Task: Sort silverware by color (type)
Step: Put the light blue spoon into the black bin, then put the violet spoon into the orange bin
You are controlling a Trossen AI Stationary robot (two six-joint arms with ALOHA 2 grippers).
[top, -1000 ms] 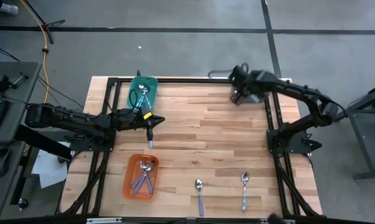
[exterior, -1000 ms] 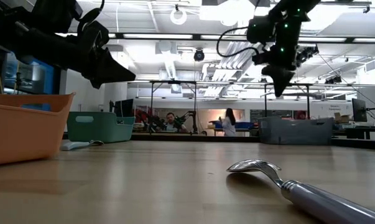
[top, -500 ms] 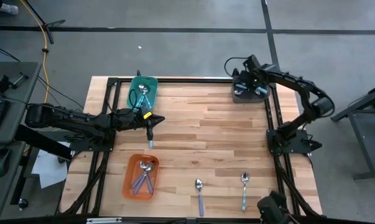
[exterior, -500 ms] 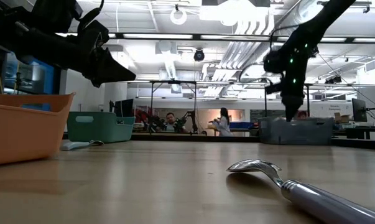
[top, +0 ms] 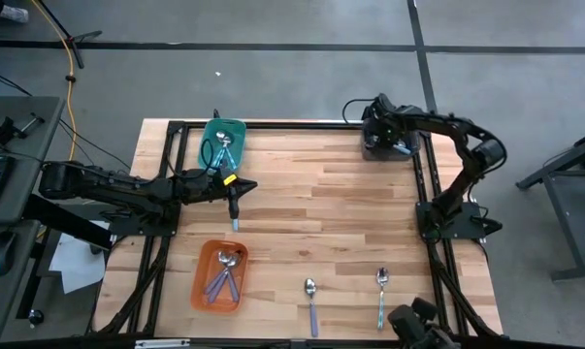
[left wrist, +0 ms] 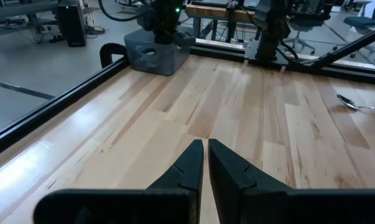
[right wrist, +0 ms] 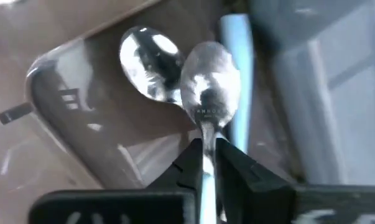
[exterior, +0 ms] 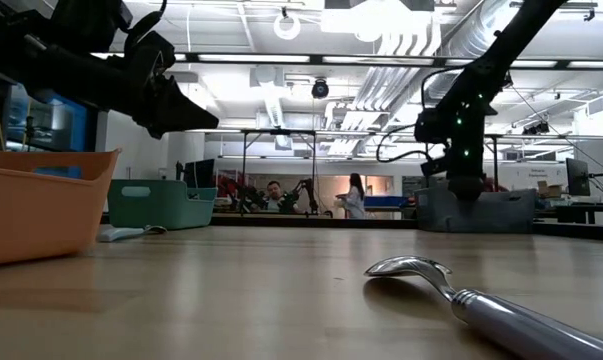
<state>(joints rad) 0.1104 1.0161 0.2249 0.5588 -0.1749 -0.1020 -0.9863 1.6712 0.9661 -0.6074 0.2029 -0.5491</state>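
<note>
I see open table (top: 341, 208) mid-board; the left gripper (top: 234, 208) hangs over it, and the grey bin (top: 384, 145) looks crowded.

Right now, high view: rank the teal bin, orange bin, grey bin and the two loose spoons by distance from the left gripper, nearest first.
From the left gripper:
1. Teal bin, just beyond it at the table's far left.
2. Orange bin, near edge, left side.
3. Purple-handled spoon, near edge, middle.
4. Blue-handled spoon at the near edge and grey bin at the far right corner: too close to call.
</note>
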